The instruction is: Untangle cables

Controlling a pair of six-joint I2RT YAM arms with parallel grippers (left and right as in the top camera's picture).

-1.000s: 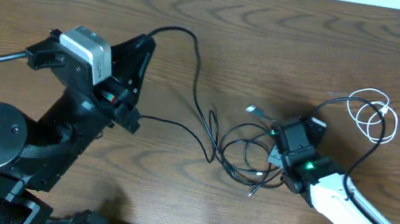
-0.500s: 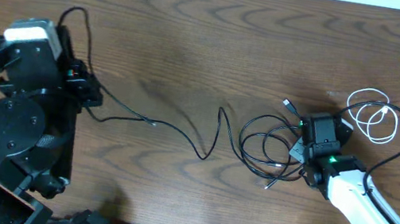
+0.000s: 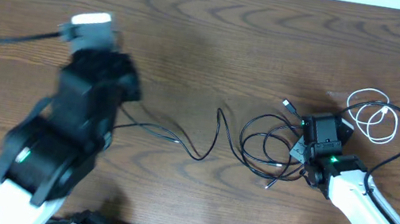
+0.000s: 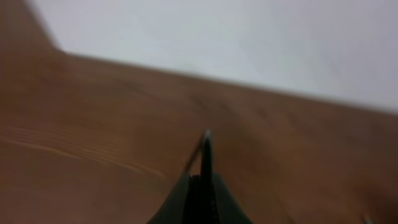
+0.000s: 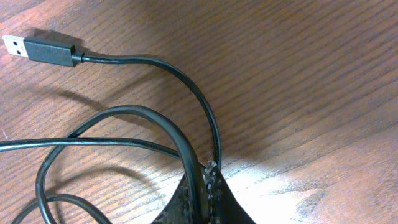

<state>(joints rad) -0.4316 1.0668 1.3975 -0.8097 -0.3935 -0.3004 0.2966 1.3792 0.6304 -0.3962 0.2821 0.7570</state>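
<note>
At left, our left gripper [image 4: 203, 182], pressed together on the black cable [image 3: 198, 157], has swung inward, blurred, slackening the drawn-out strand. Centre-right, our right gripper [image 5: 206, 177] still pinches its loops, so untangling remains. The white cable [image 3: 372, 115] lies coiled at upper right.
</note>
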